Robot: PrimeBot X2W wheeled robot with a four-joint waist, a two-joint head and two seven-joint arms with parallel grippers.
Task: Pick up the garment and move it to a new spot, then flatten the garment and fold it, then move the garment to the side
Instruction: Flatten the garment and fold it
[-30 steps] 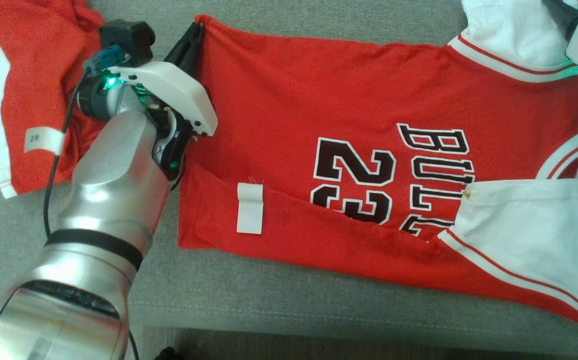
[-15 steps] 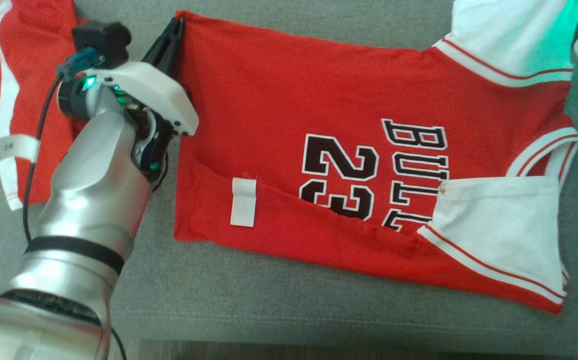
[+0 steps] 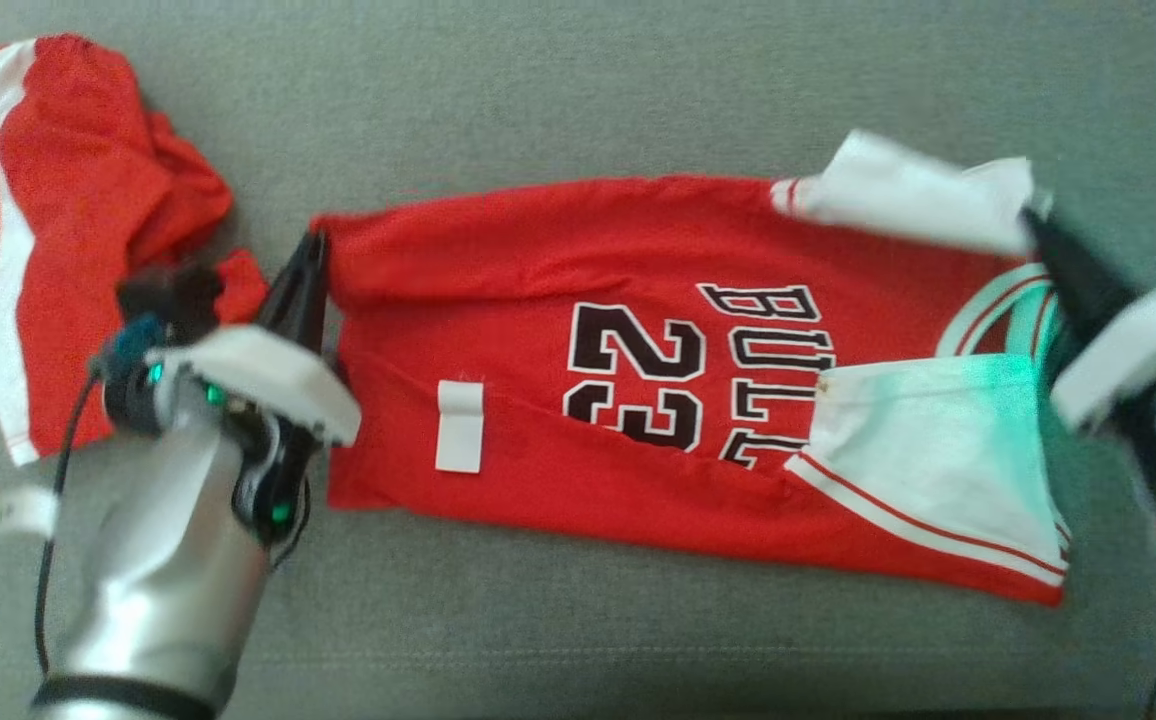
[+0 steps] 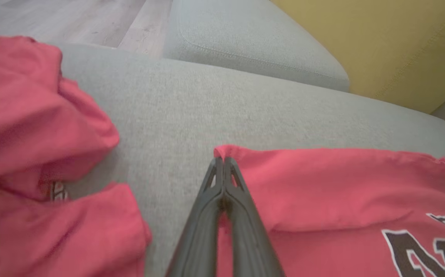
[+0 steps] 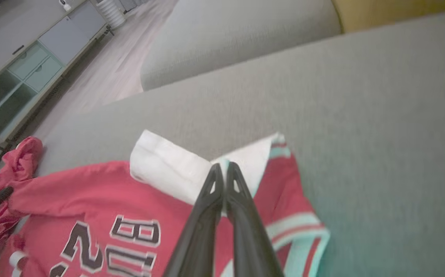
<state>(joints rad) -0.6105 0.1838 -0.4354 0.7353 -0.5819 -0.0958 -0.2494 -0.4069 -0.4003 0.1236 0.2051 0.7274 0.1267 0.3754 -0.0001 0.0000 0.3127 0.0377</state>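
While the head view is blurring, jersey [image 3: 558, 240]: lying across mid-frame on the grey cushion [image 3: 638, 90].
Head view, left gripper [image 3: 314, 245]: pinching the upper-left hem corner.
Head view, right gripper [image 3: 1031, 220]: gripping the white shoulder flap [image 3: 898, 195] at upper right; its body is running off-frame.
Left wrist view: jaws pressing together on red cloth, probably readying a lengthwise fold.
Right wrist view: jaws clamping white fabric; pinched layers proving uncountable.

number 23 [image 3: 635, 375] in black on the red jersey [image 3: 538, 240], right of the left pincer [image 3: 315, 245], letters BUL [image 3: 776, 345] beside it, rest covered
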